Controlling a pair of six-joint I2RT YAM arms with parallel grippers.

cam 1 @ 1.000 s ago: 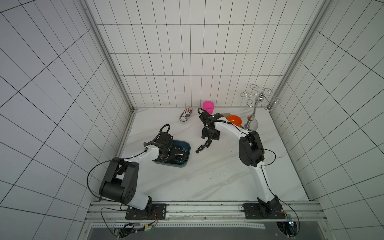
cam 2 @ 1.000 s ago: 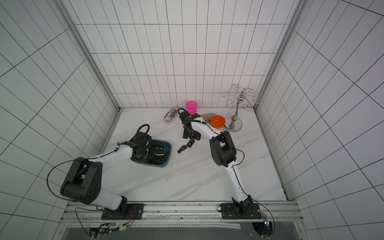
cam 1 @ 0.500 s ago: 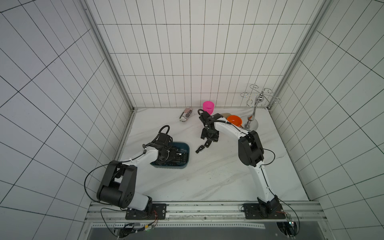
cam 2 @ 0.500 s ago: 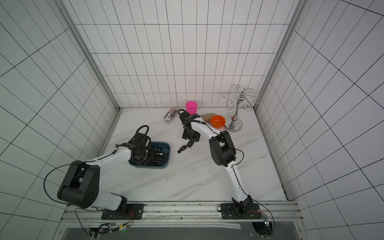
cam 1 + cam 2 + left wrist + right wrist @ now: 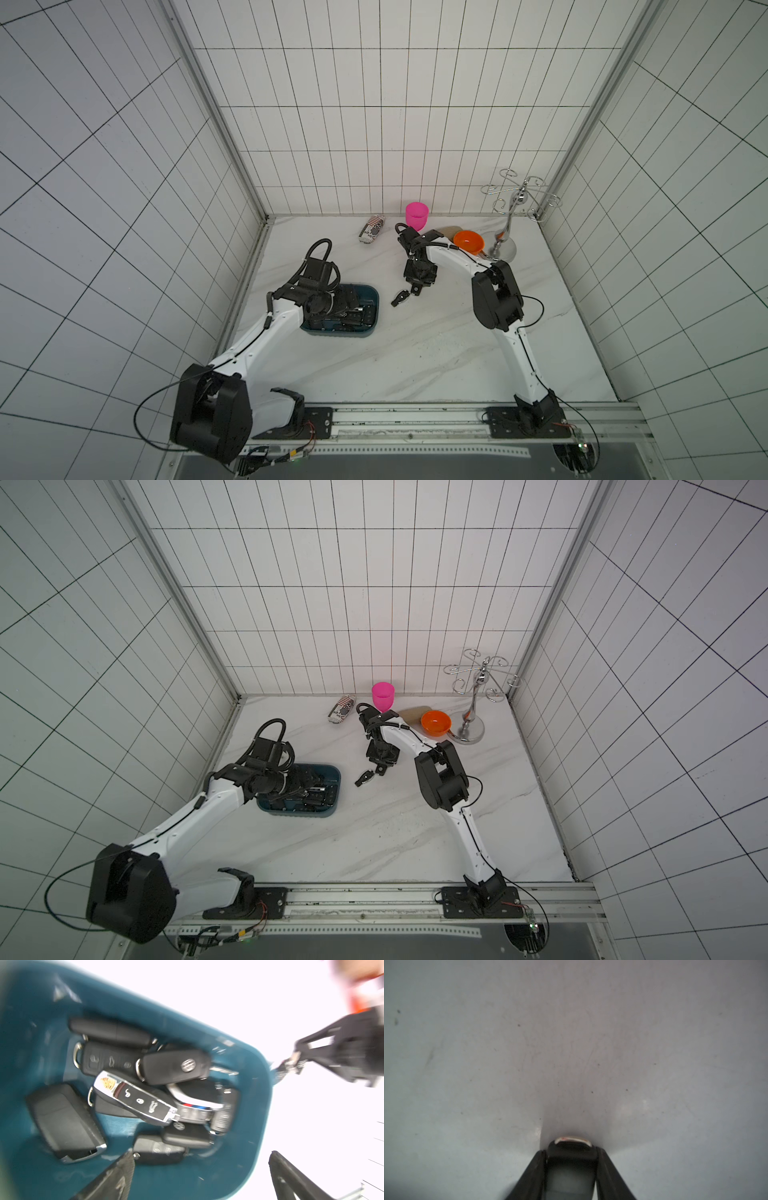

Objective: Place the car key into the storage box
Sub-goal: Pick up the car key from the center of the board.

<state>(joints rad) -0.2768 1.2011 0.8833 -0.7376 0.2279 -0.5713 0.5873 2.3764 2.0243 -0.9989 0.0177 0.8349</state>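
The right claw (image 5: 571, 1152) is closed on the car key (image 5: 401, 298). In the right wrist view its two black fingers (image 5: 534, 1176) press the sides of the black fob, whose silver end pokes out just past their tips, close above the pale counter (image 5: 571, 1053); whether the key touches the counter I cannot tell. In both top views the key pokes out only a little from this claw toward the front, and the storage box (image 5: 377, 305) sits near it but apart. The left claw (image 5: 200, 1155) hangs spread wide and empty right over that box, and directly beneath it a heap of key fobs (image 5: 135, 1099) lies on the teal floor. Beyond the right claw stand a pink cup (image 5: 417, 215) and an orange bowl (image 5: 468, 242).
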